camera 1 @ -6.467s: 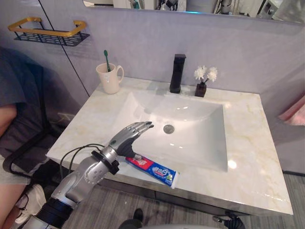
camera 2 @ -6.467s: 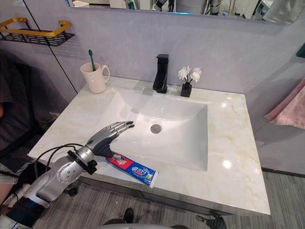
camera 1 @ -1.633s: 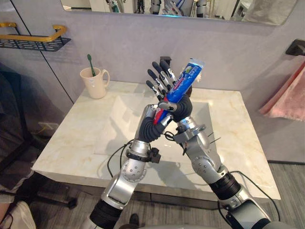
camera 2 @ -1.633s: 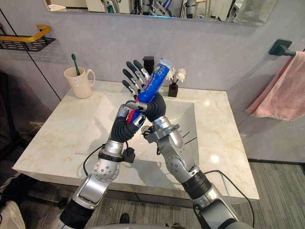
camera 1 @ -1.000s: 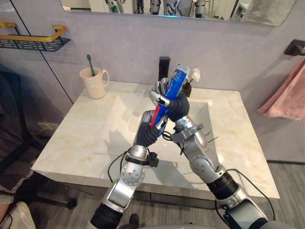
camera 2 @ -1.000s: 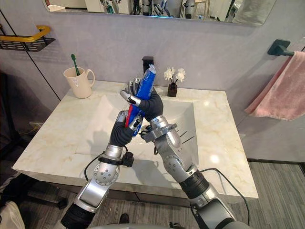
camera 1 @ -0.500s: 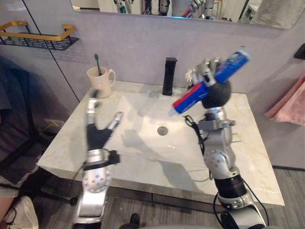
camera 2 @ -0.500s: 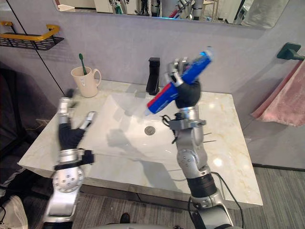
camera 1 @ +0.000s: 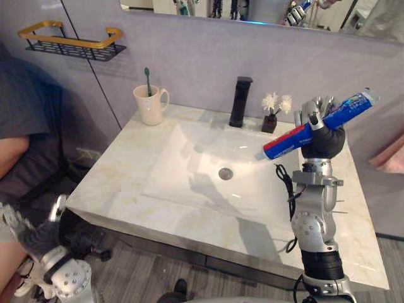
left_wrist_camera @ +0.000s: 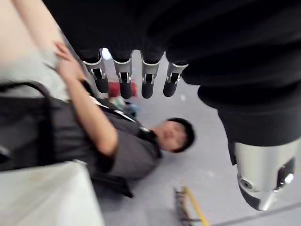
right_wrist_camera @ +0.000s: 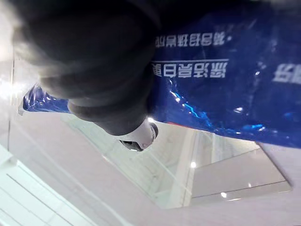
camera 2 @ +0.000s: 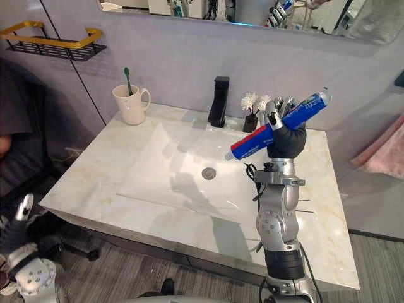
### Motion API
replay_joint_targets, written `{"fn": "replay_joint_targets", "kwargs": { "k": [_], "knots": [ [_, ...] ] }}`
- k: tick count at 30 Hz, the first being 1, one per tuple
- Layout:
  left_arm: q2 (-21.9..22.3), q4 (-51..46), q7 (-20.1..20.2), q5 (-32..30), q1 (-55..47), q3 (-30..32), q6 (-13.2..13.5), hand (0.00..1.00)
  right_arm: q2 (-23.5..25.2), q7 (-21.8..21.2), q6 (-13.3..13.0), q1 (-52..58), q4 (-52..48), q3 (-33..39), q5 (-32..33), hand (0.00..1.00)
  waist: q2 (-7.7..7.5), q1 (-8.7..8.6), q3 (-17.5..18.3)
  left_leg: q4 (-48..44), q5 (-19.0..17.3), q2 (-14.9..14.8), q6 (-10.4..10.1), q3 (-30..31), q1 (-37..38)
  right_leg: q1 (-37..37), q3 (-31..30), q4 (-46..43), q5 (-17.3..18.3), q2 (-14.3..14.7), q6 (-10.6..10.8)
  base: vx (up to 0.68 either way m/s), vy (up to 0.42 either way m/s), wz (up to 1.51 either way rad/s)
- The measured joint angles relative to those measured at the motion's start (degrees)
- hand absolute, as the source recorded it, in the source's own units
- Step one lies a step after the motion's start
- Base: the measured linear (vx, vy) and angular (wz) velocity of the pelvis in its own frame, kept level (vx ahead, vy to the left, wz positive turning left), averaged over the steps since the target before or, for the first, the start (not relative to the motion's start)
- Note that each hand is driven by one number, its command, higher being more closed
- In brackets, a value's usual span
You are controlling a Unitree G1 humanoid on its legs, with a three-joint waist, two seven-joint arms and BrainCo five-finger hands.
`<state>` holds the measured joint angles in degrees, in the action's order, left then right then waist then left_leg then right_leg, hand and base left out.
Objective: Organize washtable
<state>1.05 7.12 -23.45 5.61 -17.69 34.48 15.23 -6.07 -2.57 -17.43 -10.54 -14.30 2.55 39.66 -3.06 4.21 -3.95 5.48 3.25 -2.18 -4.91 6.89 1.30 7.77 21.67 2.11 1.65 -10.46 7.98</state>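
A toothpaste tube [camera 1: 287, 137], blue with white print and red toward its lower end, crosses the dark ribbed cover and silver, dark-tipped fingers of the right hand [camera 1: 323, 140]. The washtable top [camera 1: 126, 164] is cream marble with pale tan veins, and its basin [camera 1: 208, 177] is glossy white. The faucet [camera 1: 240, 101] is black. A cream cup [camera 1: 150, 104] holds a green toothbrush [camera 1: 147, 79]. White flowers [camera 1: 278, 102] stand in a dark vase [camera 1: 270, 123]. The shelf [camera 1: 69, 44] is black with a gold rail, the wall [camera 1: 189, 57] grey, and the towel [camera 1: 388, 161] pink.

Right arm upright over the washtable [camera 1: 126, 170] right side, right hand [camera 1: 323, 140] up high, fingers curled round toothpaste tube [camera 1: 284, 141]. Left hand [camera 1: 36, 235] low, below washtable's front-left corner, fingers straight, holding nothing.
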Motion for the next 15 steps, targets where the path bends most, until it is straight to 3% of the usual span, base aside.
{"fn": "replay_joint_targets", "kwargs": {
  "k": [3, 9, 12, 15],
  "knots": [
    [0.2, 10.1, 2.2, 2.8, -0.2, 0.0, -1.2, 0.00, 0.0, 0.1, 0.0, 1.2, 0.0, 1.1, -2.1, 1.00, -0.37, -0.05, -0.2, 0.1, 0.0, 0.3, 0.0, 0.8, -0.8, -0.2, 0.9, 0.0, 0.2, -0.2, 0.1, -0.01, -0.007, 0.16],
    [0.6, 23.4, 7.2, 2.7, -0.3, -1.5, -3.8, 0.00, 0.0, 2.2, 0.0, 1.0, 1.7, 1.2, -7.6, 1.00, -1.94, 0.62, -0.2, 0.0, 0.0, 0.4, 0.0, 1.4, -2.1, -1.1, 1.8, -0.1, 0.6, -0.2, 0.2, 0.03, -0.013, 0.07],
    [0.5, 27.3, 8.8, 1.7, -0.2, -4.6, -3.9, 0.00, 0.0, 4.0, 0.0, -0.3, 3.3, 1.1, -10.3, 1.00, -2.05, 1.33, -0.3, -0.1, 0.1, 0.6, 0.0, 1.9, -2.5, -1.0, 2.0, -0.1, 0.6, -0.3, 0.2, 0.04, -0.009, 0.04],
    [-0.8, 30.9, 10.6, -0.7, -0.2, -12.0, -4.3, 0.00, -0.2, 6.9, 0.0, -8.5, 8.0, 1.1, -13.4, 1.00, -2.12, 1.52, -0.5, -0.1, 0.2, 0.6, -0.1, 2.3, -2.9, -1.1, 2.0, -0.1, 0.6, -0.2, 0.2, 0.00, -0.009, 0.07]
  ]
}}
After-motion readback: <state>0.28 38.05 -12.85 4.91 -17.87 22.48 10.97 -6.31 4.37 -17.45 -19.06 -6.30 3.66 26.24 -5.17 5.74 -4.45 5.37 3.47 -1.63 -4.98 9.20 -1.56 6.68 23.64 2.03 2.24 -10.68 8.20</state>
